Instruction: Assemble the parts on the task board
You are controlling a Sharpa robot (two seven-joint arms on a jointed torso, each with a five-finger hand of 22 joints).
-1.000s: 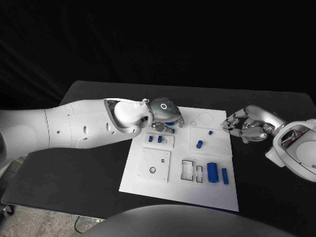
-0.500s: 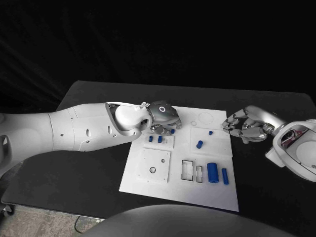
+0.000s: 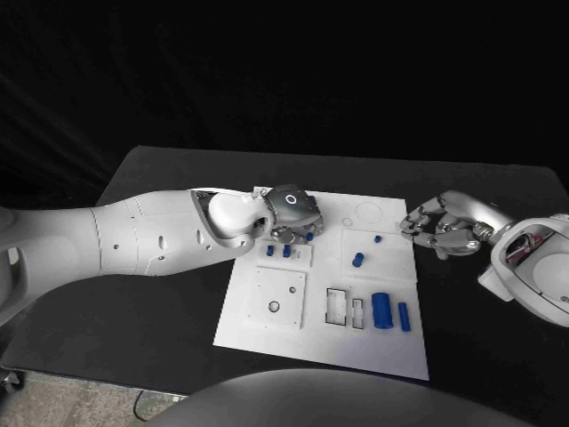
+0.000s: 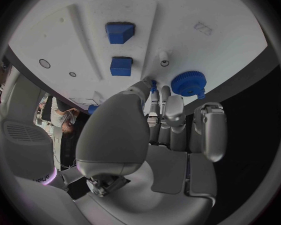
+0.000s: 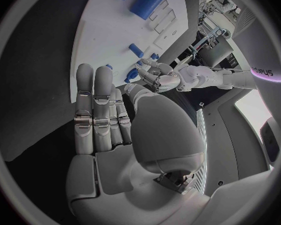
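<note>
Though seen from the head camera, near to far: at the near edge of the white task board (image 3: 266,331), a large blue cylinder (image 3: 382,310) and a thin blue bar (image 3: 405,317) beside two rectangular slots (image 3: 340,305). Farther in, a blue peg (image 3: 360,261), then two small blue blocks (image 3: 278,251) by the board's left edge. At the far left corner, the left robot hand (image 3: 291,213) poised over a blue gear (image 4: 188,82) near that corner, fingertips (image 4: 154,87) closing in beside it; cannot tell whether anything is pinched. Off the board's right edge, the right robot hand (image 3: 441,228) hovering over the worktop (image 3: 169,196), fingers (image 5: 100,107) curled in toward the thumb, holding nothing.

Step in hand, as a judgement: picking up the small blue piece beside the gear. Next move likely calls for a firm pinch on the small blue piece, then careful alignment over its place.

Worktop black and matte; beyond its far edge, dark drapery.
</note>
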